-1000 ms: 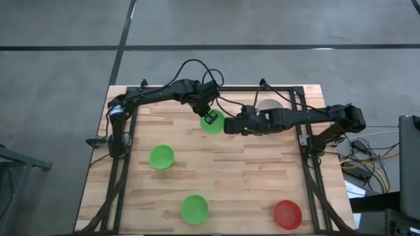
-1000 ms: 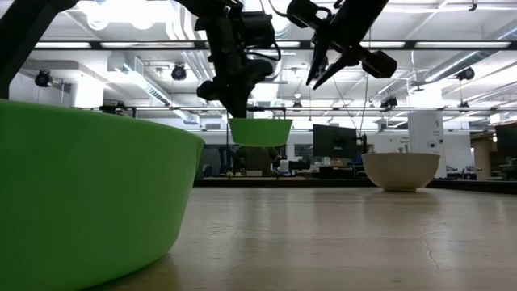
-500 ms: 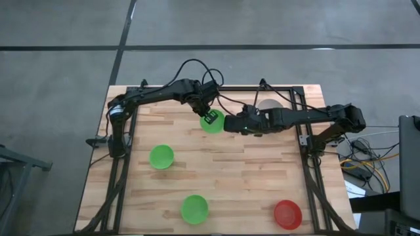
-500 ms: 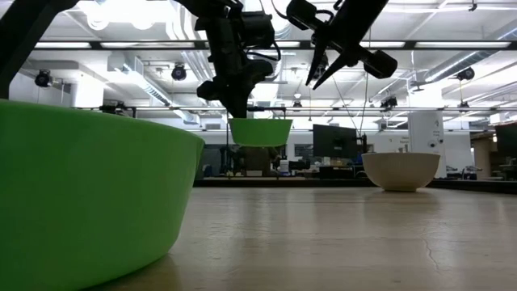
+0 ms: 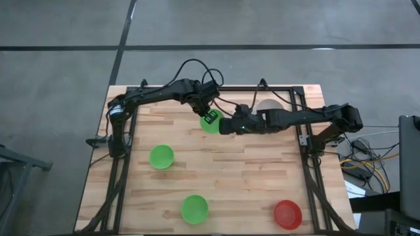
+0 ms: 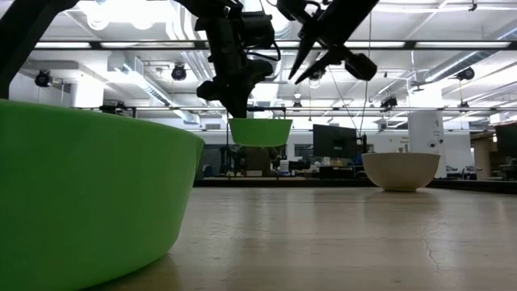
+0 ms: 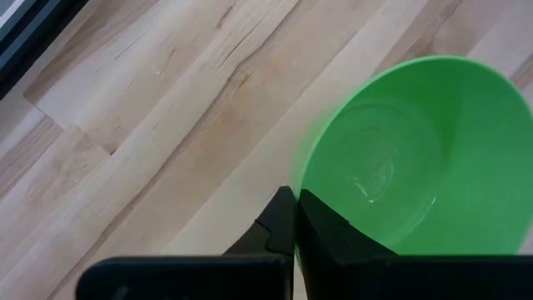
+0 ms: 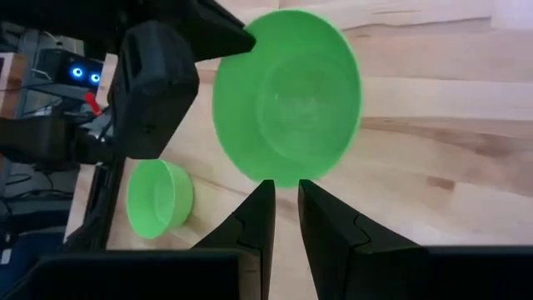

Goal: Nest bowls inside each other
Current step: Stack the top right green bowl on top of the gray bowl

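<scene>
A green bowl [image 5: 211, 124] hangs in the air over the table's far middle, with my left gripper [image 5: 209, 117] shut on its rim. It shows level and mouth-up in the low view [image 6: 260, 132]. My right gripper [image 5: 224, 124] hovers just right of that bowl and above its rim [image 6: 300, 73]. It is open by a narrow gap [image 8: 285, 185] with nothing between the fingers. Two more green bowls [image 5: 161, 157] [image 5: 194, 208] and a red bowl [image 5: 287, 214] stand on their bases on the table. A pale bowl [image 6: 400, 170] stands at the far right. My left gripper pinches the held bowl's rim [image 7: 297, 202], one finger inside the bowl [image 7: 333, 237] and one outside [image 7: 279, 221]. The fingers come from above, pointing steeply down [image 6: 240, 109]. The bowl hangs upright and level below them, lifted clear of the table.
The pale bowl [image 5: 267, 105] sits partly under my right arm near the far right frame. A green bowl [image 6: 89, 194] fills the low view's near left. Bare wooden tabletop [image 5: 249, 177] lies between the bowls in the middle.
My right gripper has shifted a little toward the table's left, closer to the held green bowl, and has rolled and tipped somewhat. The left gripper and its bowl have kept still.
</scene>
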Action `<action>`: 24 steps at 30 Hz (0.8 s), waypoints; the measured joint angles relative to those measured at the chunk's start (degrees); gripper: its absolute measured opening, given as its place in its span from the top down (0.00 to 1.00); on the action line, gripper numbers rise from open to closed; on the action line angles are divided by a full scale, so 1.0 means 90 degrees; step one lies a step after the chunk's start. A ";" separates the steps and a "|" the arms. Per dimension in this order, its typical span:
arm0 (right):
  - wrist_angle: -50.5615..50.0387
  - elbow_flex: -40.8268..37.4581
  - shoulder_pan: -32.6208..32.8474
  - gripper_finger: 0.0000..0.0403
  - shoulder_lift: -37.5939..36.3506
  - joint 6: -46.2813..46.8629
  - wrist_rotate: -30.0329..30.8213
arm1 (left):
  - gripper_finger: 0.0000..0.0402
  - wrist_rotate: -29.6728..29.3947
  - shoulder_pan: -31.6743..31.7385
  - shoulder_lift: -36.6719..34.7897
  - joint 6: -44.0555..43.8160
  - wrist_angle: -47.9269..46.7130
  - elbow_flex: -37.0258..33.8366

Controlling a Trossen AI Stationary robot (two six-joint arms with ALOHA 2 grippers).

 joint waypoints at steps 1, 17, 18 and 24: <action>0.0039 0.0005 0.0000 0.87 0.0087 0.0002 0.0000 | 0.99 0.0001 0.0000 0.0000 -0.0017 0.0000 0.0000; -0.0026 0.0002 -0.0043 0.87 0.0337 0.0007 0.0206 | 0.99 0.0256 0.0001 0.0000 -0.0182 -0.0087 0.0000; -0.0031 0.0002 -0.0046 0.87 0.0337 0.0014 0.0219 | 0.99 0.0330 0.0001 0.0000 -0.0202 -0.0082 0.0000; -0.0062 0.0000 -0.0034 0.87 0.0310 0.0038 0.0274 | 0.99 0.0358 -0.0001 0.0000 -0.0300 -0.0075 0.0000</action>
